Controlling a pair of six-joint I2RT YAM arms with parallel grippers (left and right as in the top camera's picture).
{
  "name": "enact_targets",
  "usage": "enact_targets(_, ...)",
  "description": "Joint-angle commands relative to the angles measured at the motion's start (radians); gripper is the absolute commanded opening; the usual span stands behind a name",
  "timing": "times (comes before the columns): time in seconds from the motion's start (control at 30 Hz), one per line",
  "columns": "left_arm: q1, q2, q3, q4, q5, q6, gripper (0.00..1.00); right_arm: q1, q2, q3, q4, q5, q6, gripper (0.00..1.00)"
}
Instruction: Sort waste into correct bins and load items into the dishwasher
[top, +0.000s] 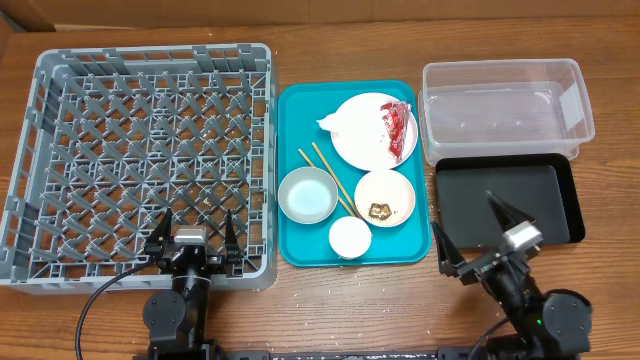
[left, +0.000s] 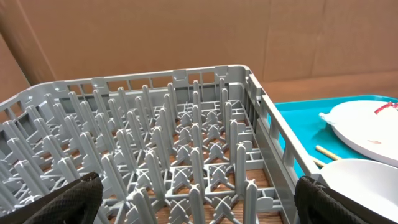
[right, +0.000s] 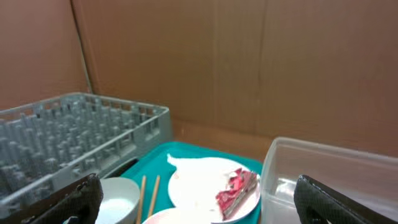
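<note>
Left gripper (top: 196, 238) and right gripper (top: 471, 233) with claws apart at six o'clock, dish rack (top: 150, 53) at nine, teal tray (top: 300, 250) at centre

Overhead straight down on table (top: 330, 300), wrist views low, facing back wall (left: 186, 37), both sharing dish rack (top: 140, 150), teal tray (top: 300, 240)
</note>
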Motion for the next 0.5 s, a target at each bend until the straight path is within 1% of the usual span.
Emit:
enact_targets(0.0,0.004,-0.011,-0.004,-0.001,0.004,-0.006,1.0,-0.003,0.078,0.106,-0.04,-0.025,0.003,1.0)
enact_targets(0.33,0.004,-0.011,-0.004,-0.001,0.004,-0.006,1.0,-0.001,0.424,0.348,-0.069,-0.107,0.003,1.0)
enact_targets(0.47,0.004,-0.011,-0.004,-0.001,0.003,-0.006,1.0,-0.001,0.592,0.498,-0.141,-0.117,0.004,1.0)
